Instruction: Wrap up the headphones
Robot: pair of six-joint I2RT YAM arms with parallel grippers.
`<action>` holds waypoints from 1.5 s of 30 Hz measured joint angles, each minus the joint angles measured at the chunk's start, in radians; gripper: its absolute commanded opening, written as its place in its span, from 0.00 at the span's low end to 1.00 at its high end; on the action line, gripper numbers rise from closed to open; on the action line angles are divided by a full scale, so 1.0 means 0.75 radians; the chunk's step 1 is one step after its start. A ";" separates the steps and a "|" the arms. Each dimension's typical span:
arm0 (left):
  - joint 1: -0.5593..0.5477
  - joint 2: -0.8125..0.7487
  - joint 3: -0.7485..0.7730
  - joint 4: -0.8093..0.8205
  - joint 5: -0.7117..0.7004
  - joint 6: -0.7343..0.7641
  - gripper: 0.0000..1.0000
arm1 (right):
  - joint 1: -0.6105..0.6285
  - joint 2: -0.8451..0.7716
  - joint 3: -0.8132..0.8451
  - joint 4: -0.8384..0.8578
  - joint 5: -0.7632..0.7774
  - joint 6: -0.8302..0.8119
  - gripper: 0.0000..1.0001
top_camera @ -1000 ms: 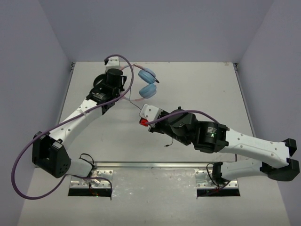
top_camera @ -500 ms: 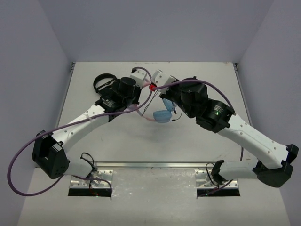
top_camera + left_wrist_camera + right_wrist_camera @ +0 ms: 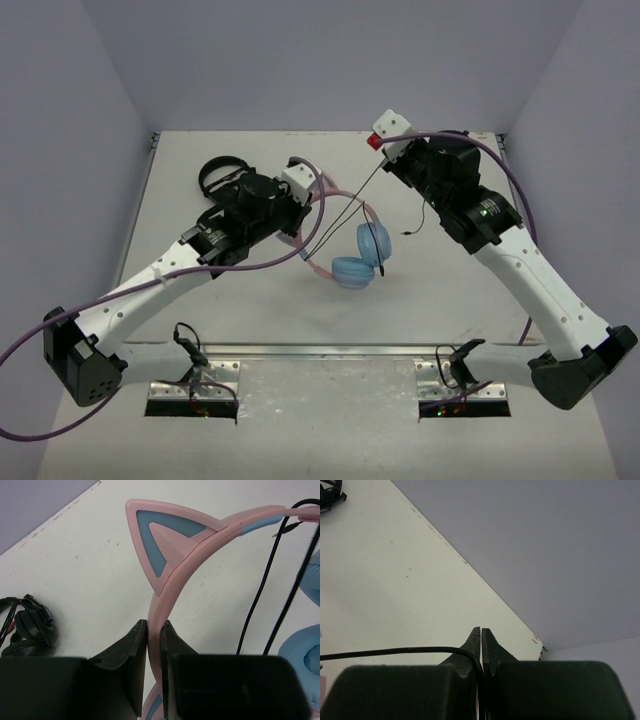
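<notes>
The headphones have a pink headband (image 3: 165, 592) with a cat ear (image 3: 155, 545) and light blue ear cups (image 3: 372, 243). My left gripper (image 3: 314, 204) is shut on the headband and holds it mid-table, with the cups hanging toward the front; in the left wrist view the jaws (image 3: 155, 630) clamp the pink band. The thin black cable (image 3: 345, 213) runs from the headphones up to my right gripper (image 3: 386, 157), raised at the back right. In the right wrist view that gripper (image 3: 481, 634) is shut on the cable (image 3: 395, 652).
All-black headphones (image 3: 220, 172) lie on the table at the back left, behind my left arm; they also show in the left wrist view (image 3: 27, 627). The cable's loose end (image 3: 412, 232) dangles beside my right arm. Grey walls close in the back and sides.
My right gripper swung from mid-table to the back right, drawing the cable out. My left gripper brought the headphones from the back toward the table's middle.
</notes>
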 measured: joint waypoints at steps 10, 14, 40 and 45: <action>-0.031 -0.178 0.000 -0.068 -0.034 0.019 0.00 | -0.180 0.057 -0.109 0.031 -0.237 0.208 0.01; -0.031 -0.276 0.001 -0.068 -0.097 -0.001 0.00 | -0.216 0.057 -0.201 0.076 -0.307 0.299 0.01; -0.032 -0.342 0.348 -0.304 -0.244 -0.578 0.00 | -0.227 0.019 -0.596 0.622 -0.917 0.915 0.06; -0.032 -0.290 0.524 -0.384 -0.350 -0.781 0.00 | -0.148 0.025 -0.773 0.887 -0.993 1.101 0.05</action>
